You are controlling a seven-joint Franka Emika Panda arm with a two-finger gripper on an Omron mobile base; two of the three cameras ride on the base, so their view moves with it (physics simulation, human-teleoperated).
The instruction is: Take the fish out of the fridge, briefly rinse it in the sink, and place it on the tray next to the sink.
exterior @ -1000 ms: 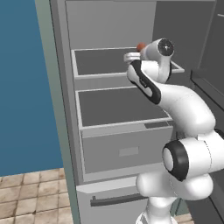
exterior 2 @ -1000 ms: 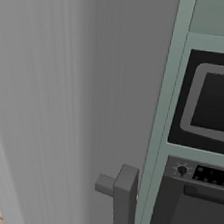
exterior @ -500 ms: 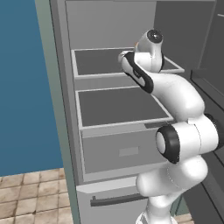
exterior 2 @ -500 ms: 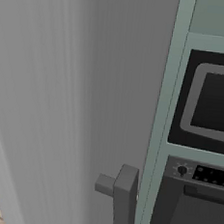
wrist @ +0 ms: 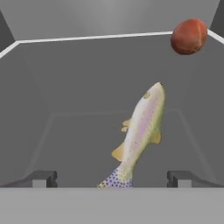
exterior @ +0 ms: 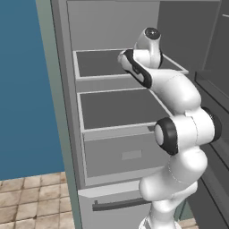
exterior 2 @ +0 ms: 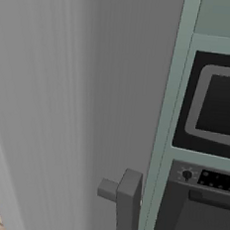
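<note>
Left base view: arm [exterior: 179,134] rises from 5 o'clock, folds at the elbow and reaches into the fridge [exterior: 116,112] upper shelf; wrist bent down toward 11.

Right base view: fridge door [exterior 2: 63,107] and its handle [exterior 2: 123,202], oven [exterior 2: 197,209] at 4.

Hand view: pincer [wrist: 111,178] spread wide. Fish [wrist: 140,131] lies between the tips, tail at 6, head toward 1; ball [wrist: 189,36] at 1. Best to advance straight, centre on the mid-body, then close.

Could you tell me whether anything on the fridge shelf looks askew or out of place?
Nothing looks damaged or spilled. The fish lies at a slant on the fridge shelf, between the open gripper fingers, its tail nearest the camera. A reddish ball sits apart from it, near the back corner.
</note>
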